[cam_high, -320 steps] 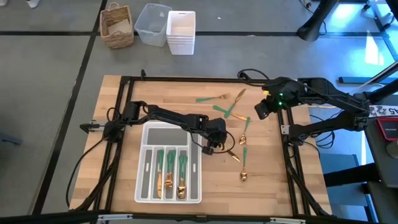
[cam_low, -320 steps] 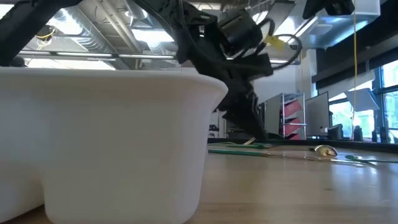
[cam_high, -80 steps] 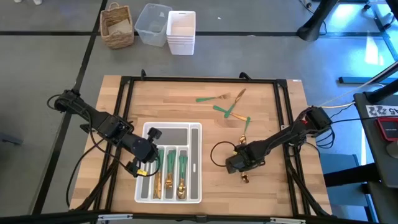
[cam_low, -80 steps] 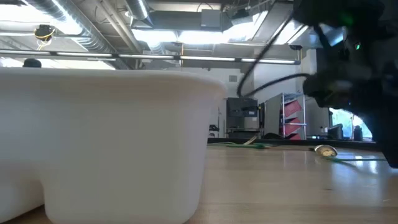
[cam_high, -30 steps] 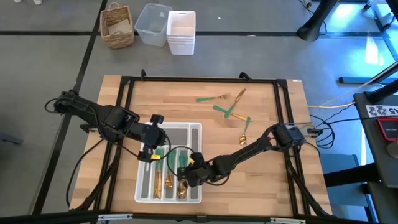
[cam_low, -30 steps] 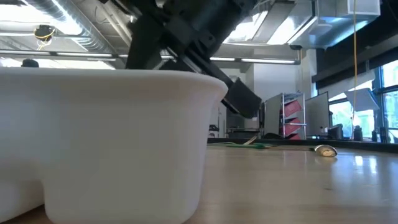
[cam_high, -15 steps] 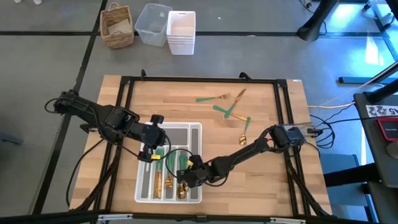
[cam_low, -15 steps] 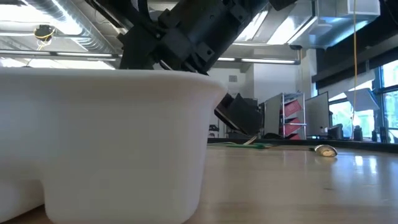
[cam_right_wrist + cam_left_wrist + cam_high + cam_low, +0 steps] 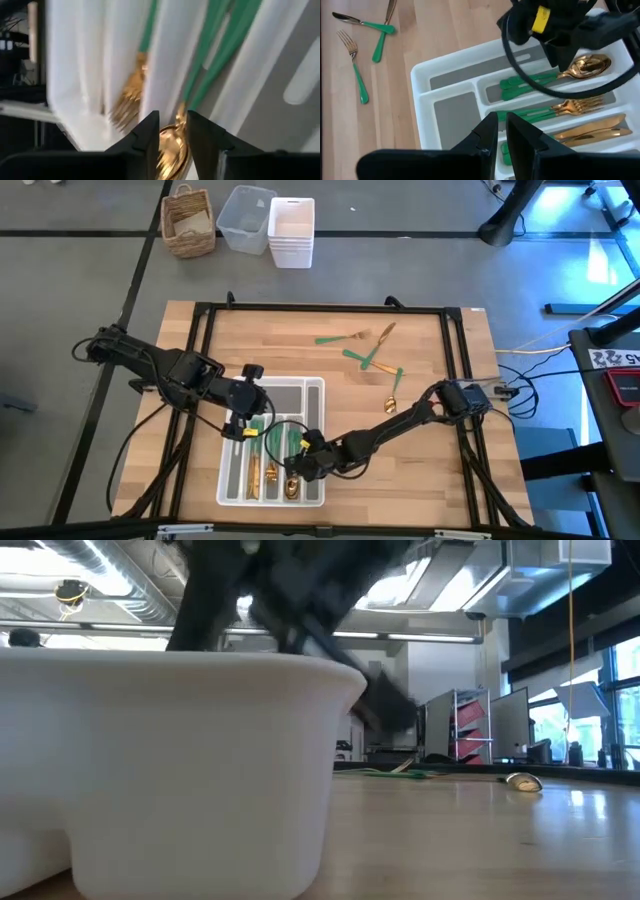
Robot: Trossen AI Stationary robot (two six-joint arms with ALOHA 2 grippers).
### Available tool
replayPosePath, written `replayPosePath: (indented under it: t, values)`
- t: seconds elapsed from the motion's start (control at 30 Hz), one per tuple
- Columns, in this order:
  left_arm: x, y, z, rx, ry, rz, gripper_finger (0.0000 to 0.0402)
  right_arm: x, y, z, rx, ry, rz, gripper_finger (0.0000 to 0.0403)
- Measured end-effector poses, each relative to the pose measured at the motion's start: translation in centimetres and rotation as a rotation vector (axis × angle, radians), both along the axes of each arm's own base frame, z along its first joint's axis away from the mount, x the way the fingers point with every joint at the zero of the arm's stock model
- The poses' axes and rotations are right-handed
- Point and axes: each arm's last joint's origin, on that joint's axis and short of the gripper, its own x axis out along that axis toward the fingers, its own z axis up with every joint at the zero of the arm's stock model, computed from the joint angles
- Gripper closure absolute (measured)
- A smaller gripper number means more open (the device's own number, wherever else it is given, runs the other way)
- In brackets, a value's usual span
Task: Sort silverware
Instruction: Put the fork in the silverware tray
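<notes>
The right arm reaches low across the table from the right edge, stretched out long, and its right gripper (image 9: pixel 297 463) is down over the white organizer tray (image 9: pixel 315 442), at the compartment that holds the spoons (image 9: pixel 555 76). In the right wrist view the two dark fingers (image 9: pixel 146 136) stand a narrow gap apart, and a gold spoon head (image 9: pixel 172 145) shows in that gap; I cannot tell if they grip it or only stand around it. The left arm comes in from the left edge, bent at the elbow, and the left gripper (image 9: pixel 245 412) hangs above the upper left part of the tray, its fingers almost together with nothing between them. Inside the tray lie the sorted silverware: the spoons, the forks (image 9: pixel 555 108) in the next compartment, and the knives (image 9: pixel 587 128) beside those. More silverware lies loose on the wooden table (image 9: pixel 420 480): a fork (image 9: pixel 338 338) and crossed pieces (image 9: pixel 372 357) toward the far side, and a spoon (image 9: pixel 392 386) near the right arm.
</notes>
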Motion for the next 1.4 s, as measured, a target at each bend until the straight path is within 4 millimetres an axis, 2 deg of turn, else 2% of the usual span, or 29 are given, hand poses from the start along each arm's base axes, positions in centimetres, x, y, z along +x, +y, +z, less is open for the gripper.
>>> replayPosePath:
  t: [0.17, 0.27, 0.37, 0.47, 0.57, 0.7, 0.83, 0.93, 1.07, 1.17, 1.4]
  values:
    - [1.0, 0.8, 0.4, -0.02, -0.075, 0.037, 0.037, -2.1, -1.1, 5.7, -0.108, -0.008, 0.042, 0.0307]
    - [2.1, 1.8, 1.1, -0.028, -0.185, 0.06, 0.037, -4.6, -2.4, 9.4, -0.208, 0.041, 0.049, 0.0308]
    - [3.7, 3.2, 1.8, -0.021, -0.301, 0.095, 0.037, -8.0, -4.2, 13.5, -0.32, 0.08, 0.006, 0.0308]
    - [5.7, 4.9, 1.6, -0.001, -0.381, 0.147, 0.037, -11.8, -6.3, 17.3, -0.444, 0.108, -0.063, 0.0308]
    - [8.4, 6.8, 0.7, 0.041, -0.432, 0.182, 0.037, -15.5, -8.4, 20.7, -0.558, 0.082, -0.149, 0.0308]
    - [12.7, 9.5, -1.4, 0.14, -0.52, 0.19, 0.037, -19.9, -10.7, 24.1, -0.679, 0.047, -0.206, 0.0308]
    - [16.5, 12.7, -4.8, 0.206, -0.578, 0.232, 0.037, -23.3, -12.3, 26.2, -0.741, 0.024, -0.188, 0.0308]
    - [18.2, 15.7, -7.9, 0.2, -0.56, 0.315, 0.037, -25.2, -13.2, 27.2, -0.778, 0.017, -0.157, 0.0308]
    - [19.0, 19.8, -12.0, 0.087, -0.472, 0.468, 0.037, -26.6, -13.8, 27.7, -0.81, 0.029, -0.123, 0.0308]
    - [19.2, 22.6, -14.3, -0.016, -0.439, 0.521, 0.0364, -27.1, -14.0, 27.7, -0.817, 0.048, -0.107, 0.0308]
    - [20.1, 27.4, -17.3, -0.101, -0.411, 0.548, 0.0279, -27.2, -14.0, 27.5, -0.825, 0.077, -0.089, 0.0308]
